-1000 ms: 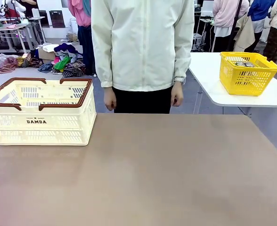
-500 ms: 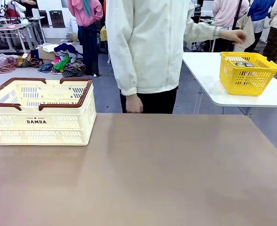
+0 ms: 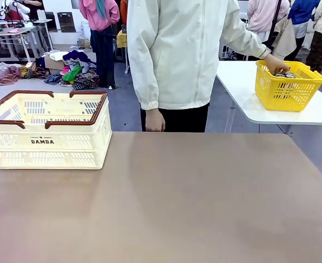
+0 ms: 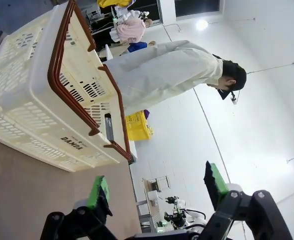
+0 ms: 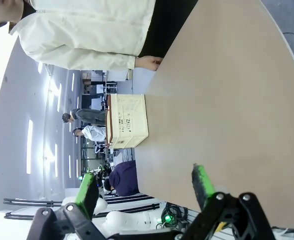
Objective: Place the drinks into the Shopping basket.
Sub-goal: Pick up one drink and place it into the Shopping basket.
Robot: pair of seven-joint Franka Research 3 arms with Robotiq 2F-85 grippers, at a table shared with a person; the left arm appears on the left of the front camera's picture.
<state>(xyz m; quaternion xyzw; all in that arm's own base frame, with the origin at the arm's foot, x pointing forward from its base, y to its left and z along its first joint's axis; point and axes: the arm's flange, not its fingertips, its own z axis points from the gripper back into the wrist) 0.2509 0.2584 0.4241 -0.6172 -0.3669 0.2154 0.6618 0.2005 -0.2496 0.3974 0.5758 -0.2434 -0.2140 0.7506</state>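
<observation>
The Shopping basket point(image 3: 46, 131), cream-white with a brown rim and a "DAMDA" label, stands at the far left of the brown table point(image 3: 177, 203); nothing shows inside it. It fills the upper left of the left wrist view point(image 4: 37, 100), beyond my left gripper point(image 4: 156, 187), which is open with nothing between its green pads. My right gripper point(image 5: 144, 185) is also open and holds nothing, and the Shopping basket point(image 5: 128, 121) sits far off across the table. The drinks cannot be made out. The person's hand point(image 3: 274, 64) reaches into a yellow mesh basket point(image 3: 286, 90).
The yellow basket sits on a white side table point(image 3: 248, 107) at the far right, with small dark and silver shapes inside, too small to tell. The person point(image 3: 177, 55) in a white jacket stands at the table's far edge. Clothes lie on the floor behind.
The person has turned toward the side table and stretched one arm out. That hand has dropped from above the yellow basket into it. The Shopping basket has not moved.
</observation>
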